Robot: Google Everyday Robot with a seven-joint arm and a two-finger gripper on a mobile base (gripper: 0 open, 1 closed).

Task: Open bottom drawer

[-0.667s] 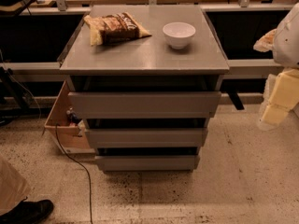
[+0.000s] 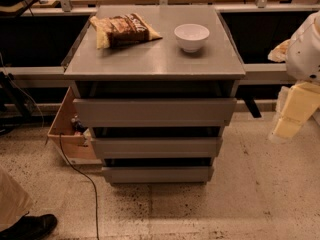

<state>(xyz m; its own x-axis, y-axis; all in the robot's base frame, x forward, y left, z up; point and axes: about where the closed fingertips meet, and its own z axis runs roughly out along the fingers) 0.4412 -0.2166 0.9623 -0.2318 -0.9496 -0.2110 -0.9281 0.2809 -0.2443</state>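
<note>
The bottom drawer [image 2: 157,174] is the slimmest grey flat front, lowest of three in the grey cabinet [image 2: 155,66], just above the floor. Its front sits in line below the middle drawer [image 2: 156,147] and top drawer [image 2: 155,112]. My gripper [image 2: 294,113] hangs at the right edge of the view, cream-coloured, beside the cabinet at about top-drawer height and well apart from the bottom drawer. The arm's white shell [image 2: 305,49] is above it.
A snack bag [image 2: 122,30] and a white bowl [image 2: 191,36] rest on the cabinet top. A cardboard box [image 2: 67,134] and a black cable [image 2: 80,179] lie at the left. A person's shoe [image 2: 27,227] is at bottom left. Speckled floor lies in front.
The view has not shifted; the cabinet and gripper keep about the same places. All three drawers stand as before.
</note>
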